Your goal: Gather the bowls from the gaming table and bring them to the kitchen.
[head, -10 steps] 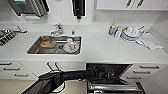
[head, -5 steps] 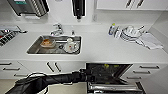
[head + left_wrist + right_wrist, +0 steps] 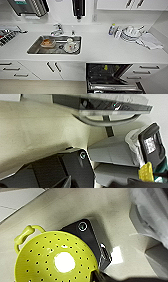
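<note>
I face the kitchen counter (image 3: 100, 50) with its steel sink (image 3: 33, 48), which holds an orange-brown dish (image 3: 47, 43) and a white plate with a cup (image 3: 70, 46). In the right wrist view a lime-green perforated bowl (image 3: 40, 260) with a loop handle (image 3: 23, 234) hangs over the pale floor. My left gripper is shut on its rim. The left wrist view looks across pale floor (image 3: 37, 131) towards grey panels (image 3: 112, 154). The gaming table is out of view.
The dishwasher (image 3: 110, 75) stands open below the counter, its door down towards me. A pile of white dishes (image 3: 130, 33), a cloth (image 3: 151, 41) and a small bottle (image 3: 111, 29) sit on the counter's right. The faucet (image 3: 57, 30) rises behind the sink.
The dark arm that crossed the lower left of the head view has sunk out of the picture. The counter and sink stay as they were.
</note>
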Tool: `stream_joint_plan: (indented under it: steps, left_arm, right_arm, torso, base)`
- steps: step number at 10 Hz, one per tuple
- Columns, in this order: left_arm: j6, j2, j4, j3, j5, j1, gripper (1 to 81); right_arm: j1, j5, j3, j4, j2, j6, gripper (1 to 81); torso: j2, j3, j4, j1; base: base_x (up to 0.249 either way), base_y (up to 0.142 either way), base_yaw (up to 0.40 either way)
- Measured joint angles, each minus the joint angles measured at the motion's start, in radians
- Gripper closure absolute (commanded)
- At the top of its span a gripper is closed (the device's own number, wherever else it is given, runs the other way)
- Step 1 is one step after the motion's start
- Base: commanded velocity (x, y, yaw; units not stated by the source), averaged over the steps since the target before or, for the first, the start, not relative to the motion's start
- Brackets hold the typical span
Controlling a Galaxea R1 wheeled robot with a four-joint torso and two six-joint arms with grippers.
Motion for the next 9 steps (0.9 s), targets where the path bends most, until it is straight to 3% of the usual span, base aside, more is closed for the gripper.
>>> stream_joint_plan:
  steps: [4, 9]
  left_arm:
    - [0.072, -0.07, 0.067, -0.041, -0.039, 0.297, 1.0]
    - [0.106, -0.056, 0.171, -0.239, -0.159, 0.509, 1.0]
  right_arm:
    - [0.154, -0.009, 0.314, 0.003, -0.274, 0.053, 81.1]
    - [0.424, -0.096, 0.435, 0.034, -0.351, 0.097, 81.1]
  torso:
    - [0.0, 0.0, 0.0, 0.0]
    - [0.0, 0.0, 0.0, 0.0]
  base:
    - [0.0, 0.0, 0.0]
    - [0.0, 0.0, 0.0]
